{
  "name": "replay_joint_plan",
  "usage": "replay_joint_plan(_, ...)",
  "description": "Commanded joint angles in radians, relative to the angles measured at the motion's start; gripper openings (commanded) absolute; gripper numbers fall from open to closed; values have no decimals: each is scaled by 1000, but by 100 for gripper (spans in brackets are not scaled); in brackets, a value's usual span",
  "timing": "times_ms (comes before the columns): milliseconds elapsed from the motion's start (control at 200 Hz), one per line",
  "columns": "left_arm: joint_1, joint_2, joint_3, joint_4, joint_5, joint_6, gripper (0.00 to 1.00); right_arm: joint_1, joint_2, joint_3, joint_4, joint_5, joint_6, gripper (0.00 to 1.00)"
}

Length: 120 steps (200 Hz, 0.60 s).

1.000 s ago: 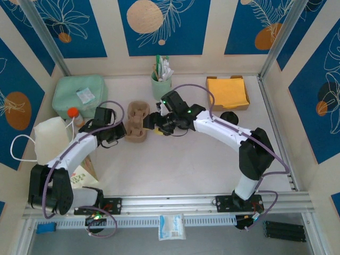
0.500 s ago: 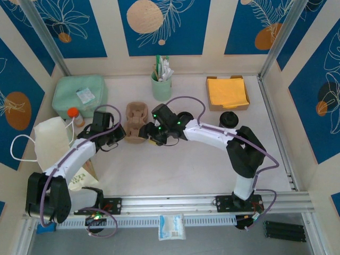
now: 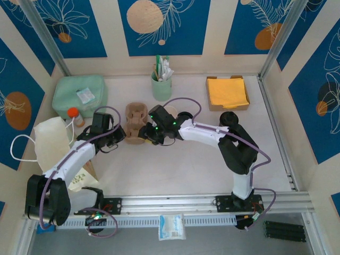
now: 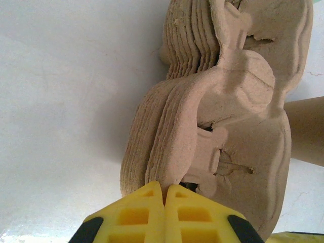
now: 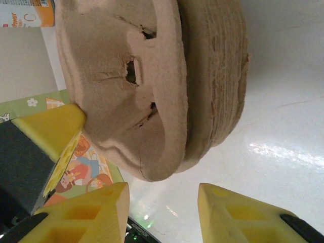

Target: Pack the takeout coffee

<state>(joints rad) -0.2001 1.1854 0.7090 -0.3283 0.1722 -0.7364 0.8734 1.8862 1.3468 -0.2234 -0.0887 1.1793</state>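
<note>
- Brown pulp cup carriers (image 3: 137, 123), a whole nested stack of them, sit mid-table. The top wells that show from above have nothing in them.
- The takeout coffee (image 3: 171, 110): a bit of brown paper cup with a pale rim peeks out behind the right wrist. It's just right of the stack, not in a carrier. The left wrist cam catches its brown side (image 4: 306, 131) past the stack. Can't tell if the lid's on.
- A round black thing (image 3: 229, 117) sits in front of the napkin tray, hard against the right arm's elbow. Might be a lid, honestly can't tell.
- The left gripper (image 4: 164, 191) has its yellow fingers squeezed fully together, tips right on the stack's edge. Whether a sliver of pulp is pinched, no idea.
- The right gripper (image 5: 162, 212) has its fingers partway apart with nothing between them, and the stack's rim is just above the gap.
- The mint-green cup (image 3: 161, 89) at the back holds stirrers and packets standing up.
- The cardboard tray (image 3: 212, 108) back right holds orange napkins (image 3: 227, 91).
- The mint-green box (image 3: 66, 98) back left is closed, with a small packet on its lid.
</note>
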Motion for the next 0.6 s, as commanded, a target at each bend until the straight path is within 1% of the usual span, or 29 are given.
replay_joint_plan(0, 11, -29, -5, 16, 20, -11, 3, 5, 16, 37, 2, 12, -4, 40)
replay_joint_plan(115, 11, -31, -6, 16, 20, -9, 3, 4, 28, 50, -4, 17, -9, 39)
replay_joint_plan(255, 10, -32, -8, 16, 20, -9, 3, 1, 45, 68, -7, 13, -15, 34)
replay_joint_plan(450, 11, -39, -13, 17, 19, -11, 3, -3, 63, 94, -18, 12, -22, 32)
replay_joint_plan(505, 11, -38, -14, 17, 20, -11, 3, -3, 67, 98, -19, 14, -26, 27)
replay_joint_plan(545, 11, -38, -14, 18, 20, -12, 3, -3, 71, 102, -21, 13, -27, 25)
replay_joint_plan(595, 10, -40, -16, 20, 21, -12, 3, -4, 71, 107, -22, 12, -29, 20)
